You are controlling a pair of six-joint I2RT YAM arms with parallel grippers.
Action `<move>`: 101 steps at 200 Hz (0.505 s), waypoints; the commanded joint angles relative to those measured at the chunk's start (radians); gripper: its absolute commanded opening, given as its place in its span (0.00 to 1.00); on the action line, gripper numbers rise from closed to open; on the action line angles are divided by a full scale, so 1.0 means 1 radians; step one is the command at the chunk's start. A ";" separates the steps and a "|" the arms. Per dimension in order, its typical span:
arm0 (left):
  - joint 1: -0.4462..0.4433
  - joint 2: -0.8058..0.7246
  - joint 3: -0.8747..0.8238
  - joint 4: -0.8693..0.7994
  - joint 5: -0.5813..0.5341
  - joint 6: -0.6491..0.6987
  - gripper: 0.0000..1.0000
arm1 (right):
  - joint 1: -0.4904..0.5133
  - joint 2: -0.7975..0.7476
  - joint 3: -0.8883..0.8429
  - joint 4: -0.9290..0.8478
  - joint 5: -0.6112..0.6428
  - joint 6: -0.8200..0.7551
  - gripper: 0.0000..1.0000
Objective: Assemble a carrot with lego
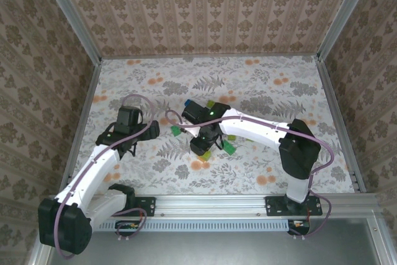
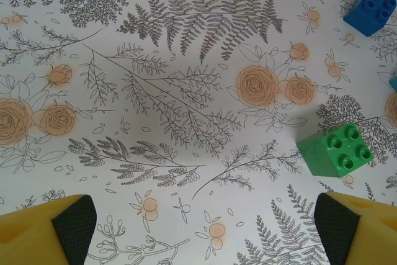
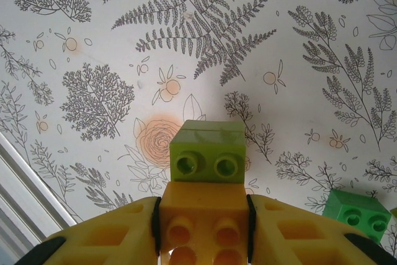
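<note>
Our right gripper [image 3: 201, 212] is clenched on an orange brick [image 3: 200, 233] stacked on a light green brick [image 3: 208, 152], over the table [image 3: 93, 23]. Side pressure could pop the lower brick off. Beyond, our left gripper [image 2: 205, 228] gapes beside a dark green brick [image 2: 335, 150].

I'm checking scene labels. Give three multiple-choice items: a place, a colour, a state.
1. In the left wrist view, where is the blue brick?
A top right
B bottom left
C centre

2. What colour is the brick joined to the orange brick in the right gripper?
A black
B light green
C blue

3. How is the left gripper?
A shut on a brick
B open, holding nothing
C shut, empty

Answers:
1. A, it sits in that corner.
2. B, the light green brick is under it.
3. B, its fingers stand far apart with nothing between.
</note>
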 commanded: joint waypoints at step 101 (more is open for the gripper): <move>0.006 -0.005 0.021 -0.012 0.016 -0.014 0.94 | 0.026 -0.029 -0.244 0.089 0.031 0.082 0.37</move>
